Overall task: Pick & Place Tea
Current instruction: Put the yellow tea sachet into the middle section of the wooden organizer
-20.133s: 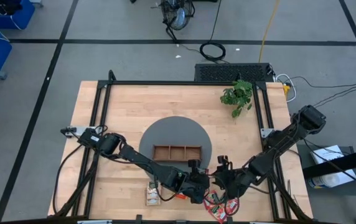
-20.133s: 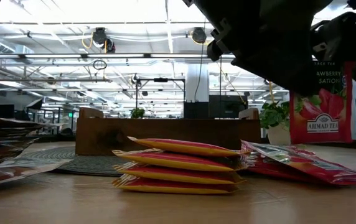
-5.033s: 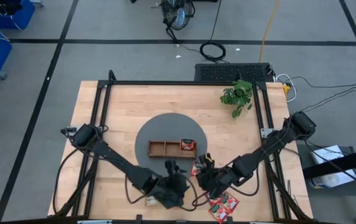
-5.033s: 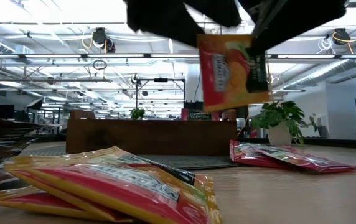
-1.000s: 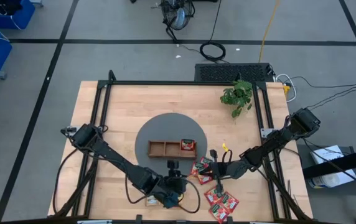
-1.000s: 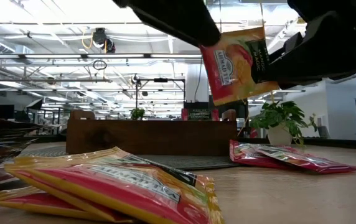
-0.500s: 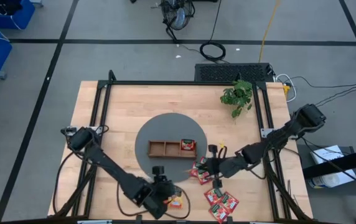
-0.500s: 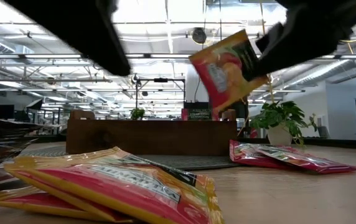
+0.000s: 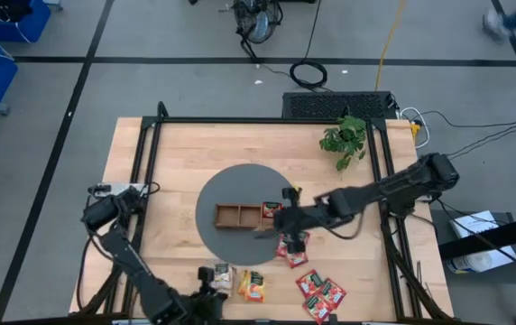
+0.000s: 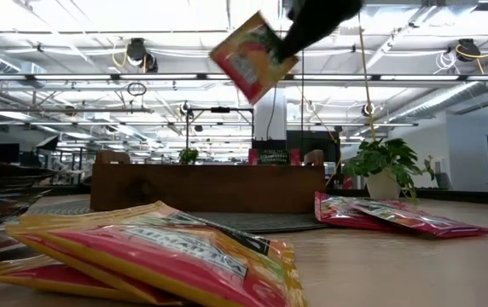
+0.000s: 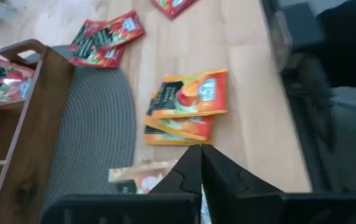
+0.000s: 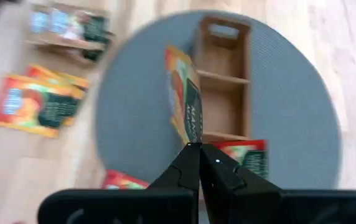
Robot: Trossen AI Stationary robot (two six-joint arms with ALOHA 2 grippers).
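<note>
My right gripper (image 12: 193, 144) is shut on an orange tea sachet (image 12: 187, 106), which hangs high over the table (image 10: 248, 55) beside the brown wooden tray (image 9: 247, 216). The tray stands on a round grey mat (image 9: 222, 194) and has a red sachet (image 9: 272, 209) in its right compartment. More orange sachets (image 11: 187, 106) and a beige one (image 9: 221, 274) lie flat on the near table. My left gripper (image 11: 200, 149) is shut and has nothing in it, drawn back near the table's front edge (image 9: 206, 300). My right gripper pinches the orange sachet by one end edge (image 12: 192, 138) between its two fingers. The sachet reaches out past the fingertips, edge-on in the wrist view. The arm reaches in from the table's right. The sachet is tilted and lifted clear (image 10: 271, 53).
Red sachets lie on the wood right of the mat (image 9: 292, 249) and near the front edge (image 9: 321, 289). A potted plant (image 9: 344, 140) stands at the far right. Black frame rails (image 9: 145, 171) run along the table's sides.
My right gripper has carried the orange sachet toward the table's left and far side, from over the red sachets to the tray's right end, and the sachet has tipped further. My left arm has drawn back toward the near left edge.
</note>
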